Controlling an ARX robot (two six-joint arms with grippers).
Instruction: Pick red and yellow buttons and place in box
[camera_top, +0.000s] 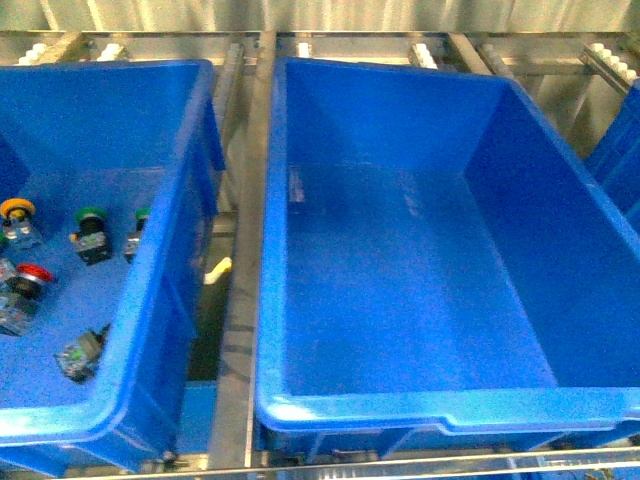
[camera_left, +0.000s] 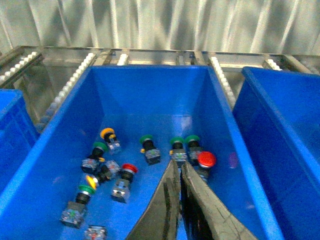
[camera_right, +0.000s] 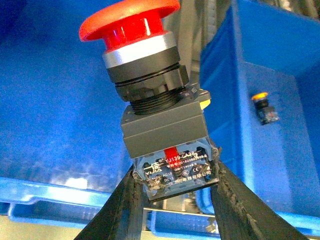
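Blue plastic fills nearly everything I can see: a big deep box (camera_top: 420, 260) sits empty on the right of the steel roller rack (camera_top: 240, 330), and a second blue bin (camera_top: 150, 330) to its left holds the loose buttons. The right gripper (camera_right: 175, 187) has its fingers clamped on the grey base of a red button (camera_right: 150, 90), cap pointing away from the wrist, with blue wall behind it and a pale rim below; neither arm shows from the front, so I cannot tell whether the button is already over the box. In the left bin the left gripper (camera_left: 179, 167) hangs with its fingers (camera_left: 170, 200) pressed together on nothing, tips just beside another red button (camera_left: 206, 160) and a green one (camera_left: 177, 145). Further left lie a yellow button (camera_left: 107, 134), a third red button (camera_left: 128, 169) and more green ones. My worry is the grip: the fingers pinch only the lowest part of the body, so a jolt could tip the heavy cap end and drop it early, perhaps into the gap between the bins, where something yellow (camera_top: 217, 268) already lies. The left fingers, once opened, could also nudge the green button or catch it by mistake.
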